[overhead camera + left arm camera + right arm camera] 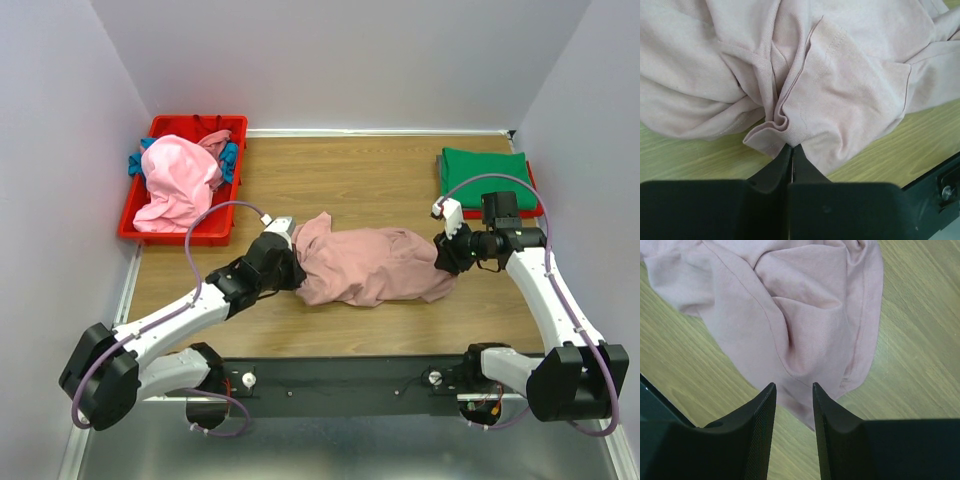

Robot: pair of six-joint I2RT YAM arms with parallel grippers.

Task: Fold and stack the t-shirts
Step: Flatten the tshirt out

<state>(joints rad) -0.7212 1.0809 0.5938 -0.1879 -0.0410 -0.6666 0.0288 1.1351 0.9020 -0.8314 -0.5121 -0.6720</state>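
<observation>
Scanning the top view from the left, we log a red bin [132,222] at the 10 o'clock corner of the wooden table [350,185]. It holds a loose heap with a brighter pink tee [178,182] on top and a blue tee [231,158] showing at the heap's 2 o'clock side. Next comes the left gripper [792,148], at the 9 o'clock end of the dusty-pink tee [375,265]. The left wrist view shows its jaws pressed together with a bunched fold of the tee's hem pinched at their tips, the cloth puckering into creases that radiate from that spot. The dusty-pink tee lies crumpled and unfolded on the table near centre, stretched along the 9-to-3 line between the two arms. At its 3 o'clock end sits the right gripper [794,392]. The right wrist view shows its fingers [760,425] parted by a narrow gap, pointing down over a rounded lobe of the tee with a stitched hem. Cloth lies in the gap, but nothing is clamped. We cannot tell whether the fingertips touch the cloth. Farthest right, at the table's 2 o'clock corner, a green tee [485,172] lies folded flat and well apart from the dusty-pink one. A red edge [534,185] shows along its 3 o'clock side, and we cannot tell what it belongs to.
</observation>
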